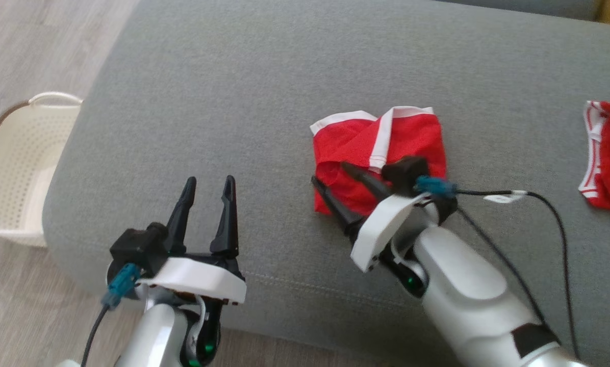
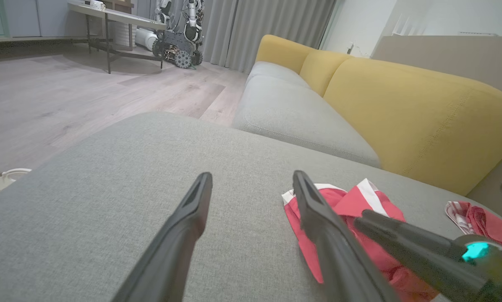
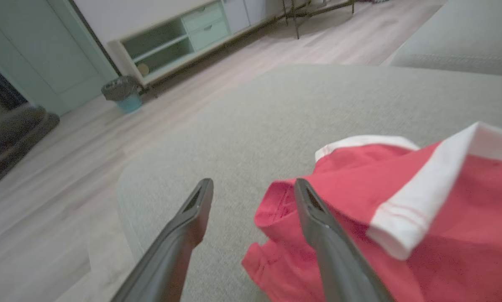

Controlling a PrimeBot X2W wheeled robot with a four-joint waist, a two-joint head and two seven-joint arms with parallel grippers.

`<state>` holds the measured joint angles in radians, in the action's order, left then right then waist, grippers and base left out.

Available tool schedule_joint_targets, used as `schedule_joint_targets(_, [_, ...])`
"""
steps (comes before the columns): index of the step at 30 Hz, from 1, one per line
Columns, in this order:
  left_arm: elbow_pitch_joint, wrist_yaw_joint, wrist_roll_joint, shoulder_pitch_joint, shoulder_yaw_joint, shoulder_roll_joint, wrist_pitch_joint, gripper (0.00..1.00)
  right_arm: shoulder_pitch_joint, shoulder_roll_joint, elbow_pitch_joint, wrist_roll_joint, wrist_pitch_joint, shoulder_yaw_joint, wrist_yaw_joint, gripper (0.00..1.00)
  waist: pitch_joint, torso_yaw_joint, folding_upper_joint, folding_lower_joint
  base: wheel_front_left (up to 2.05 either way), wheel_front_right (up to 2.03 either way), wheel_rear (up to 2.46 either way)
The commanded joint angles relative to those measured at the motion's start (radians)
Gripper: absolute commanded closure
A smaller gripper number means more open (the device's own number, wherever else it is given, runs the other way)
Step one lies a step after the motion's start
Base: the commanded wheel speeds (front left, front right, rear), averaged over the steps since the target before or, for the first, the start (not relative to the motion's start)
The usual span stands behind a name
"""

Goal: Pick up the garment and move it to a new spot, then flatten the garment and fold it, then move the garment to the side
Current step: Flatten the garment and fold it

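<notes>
At the near edge of the garment (image 1: 407, 137), the right gripper (image 1: 330, 172) gapes empty; well left of it, the left gripper (image 1: 210, 179) too.

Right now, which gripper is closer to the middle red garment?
Right. The right gripper sits open over the garment's near left corner; the left gripper is open above the cushion, apart to its left.

I see the garment (image 1: 381, 142) as soft red cloth with smooth white trim, lying on the sofa's (image 1: 233, 102) matt grey woven fabric. At nine o'clock, the basket (image 1: 14, 168) looks like perforated cream plastic. The left tool (image 1: 209, 179) and right tool (image 1: 328, 172) look like matt black plastic.
</notes>
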<state>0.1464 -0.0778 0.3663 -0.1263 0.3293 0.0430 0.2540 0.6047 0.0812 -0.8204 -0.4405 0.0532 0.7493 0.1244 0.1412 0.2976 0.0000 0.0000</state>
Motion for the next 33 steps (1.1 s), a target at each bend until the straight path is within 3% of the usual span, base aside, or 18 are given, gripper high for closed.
schedule_joint_targets(1, [-0.031, 0.004, -0.010, -0.022, -0.040, 0.007, 0.008, 0.00, 0.006, -0.002, 0.045, -0.016, 0.019, -0.001, 0.006, 0.00, -0.007, -0.010, 0.0000, 0.0000, 0.00, 0.00, 0.00])
schedule_joint_targets(7, [-0.041, 0.010, -0.023, -0.021, -0.061, 0.007, 0.008, 0.00, -0.012, 0.067, 0.128, -0.036, 0.108, -0.125, 0.006, 0.00, -0.027, -0.053, 0.0000, 0.0000, 0.00, 0.00, 0.00])
schedule_joint_targets(14, [-0.072, 0.009, -0.018, -0.021, -0.083, 0.007, 0.008, 0.00, -0.096, 0.102, 0.221, 0.142, 0.180, -0.373, 0.006, 0.00, -0.033, -0.101, 0.0000, 0.0000, 0.00, 0.00, 0.00])
schedule_joint_targets(22, [-0.113, 0.009, -0.021, -0.025, -0.099, 0.007, 0.008, 0.00, -0.257, 0.051, 0.390, 0.359, 0.199, -0.608, 0.006, 0.00, -0.014, -0.138, 0.0000, 0.0000, 0.00, 0.00, 0.00])
schedule_joint_targets(33, [-0.114, 0.015, -0.026, -0.017, -0.098, 0.007, 0.008, 0.00, -0.346, -0.006, 0.464, 0.449, 0.196, -0.677, 0.006, 0.00, -0.016, -0.151, 0.0000, 0.0000, 0.00, 0.00, 0.00])
